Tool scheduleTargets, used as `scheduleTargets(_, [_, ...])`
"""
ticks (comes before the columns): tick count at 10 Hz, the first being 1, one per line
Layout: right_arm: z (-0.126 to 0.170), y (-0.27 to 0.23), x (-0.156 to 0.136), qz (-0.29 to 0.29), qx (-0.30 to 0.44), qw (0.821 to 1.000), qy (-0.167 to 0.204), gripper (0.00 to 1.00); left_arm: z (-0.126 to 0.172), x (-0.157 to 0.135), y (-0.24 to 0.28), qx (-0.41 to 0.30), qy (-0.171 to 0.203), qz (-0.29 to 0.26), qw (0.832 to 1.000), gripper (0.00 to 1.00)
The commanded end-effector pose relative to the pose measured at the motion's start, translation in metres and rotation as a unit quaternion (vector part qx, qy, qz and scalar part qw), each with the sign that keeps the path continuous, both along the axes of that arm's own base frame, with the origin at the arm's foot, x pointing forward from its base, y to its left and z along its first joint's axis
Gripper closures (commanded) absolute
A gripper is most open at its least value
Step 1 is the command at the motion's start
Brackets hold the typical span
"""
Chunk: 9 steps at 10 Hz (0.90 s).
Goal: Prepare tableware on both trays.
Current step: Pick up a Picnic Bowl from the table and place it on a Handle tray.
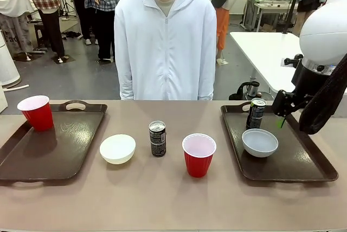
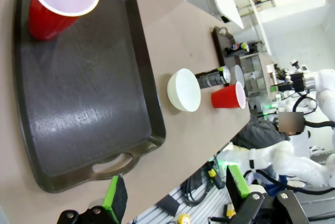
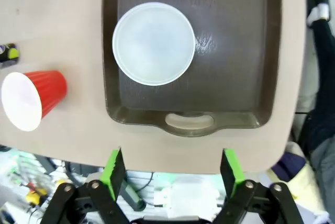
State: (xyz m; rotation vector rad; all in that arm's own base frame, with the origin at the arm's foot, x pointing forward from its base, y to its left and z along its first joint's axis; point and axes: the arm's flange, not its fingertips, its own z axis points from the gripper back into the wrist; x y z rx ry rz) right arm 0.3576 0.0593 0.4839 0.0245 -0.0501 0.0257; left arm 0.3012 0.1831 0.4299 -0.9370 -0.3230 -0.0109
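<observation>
On the left tray (image 1: 70,150) a red cup (image 1: 36,113) stands in the far left corner. On the table between the trays sit a cream-white bowl (image 1: 117,148), a dark can (image 1: 157,138) and a second red cup (image 1: 199,154). The right tray (image 1: 303,161) holds another can (image 1: 256,113) and the grey-white bowl (image 1: 259,142). My right gripper (image 3: 172,167) is open, high above that tray's (image 3: 235,77) near rim, with the bowl (image 3: 153,43) ahead of it. My left gripper (image 2: 175,190) is open and empty, off the near end of the left tray (image 2: 89,103), which carries its red cup (image 2: 60,1).
A person in a white hooded jacket (image 1: 165,42) stands at the table's far side, hands out of sight. The table's near edge (image 3: 157,158) lies just beyond my right fingers. My right arm (image 1: 325,69) hangs over the right tray's far right side.
</observation>
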Motion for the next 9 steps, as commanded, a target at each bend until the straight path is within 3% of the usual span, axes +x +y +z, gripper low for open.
scheduleTargets(1, [-0.0171, -0.0010, 0.0101, -0.010, 0.000, 1.000, 0.008, 0.06, 0.0006, 0.0002, 0.0008, -0.004, -0.007, 0.004, 1.000, 0.00])
scheduleTargets(9, [-0.0160, -0.0009, 0.0083, -0.003, 0.000, 1.000, 0.015, 0.06, 0.0000, 0.0000, 0.0000, 0.000, 0.000, 0.000, 1.000, 0.00])
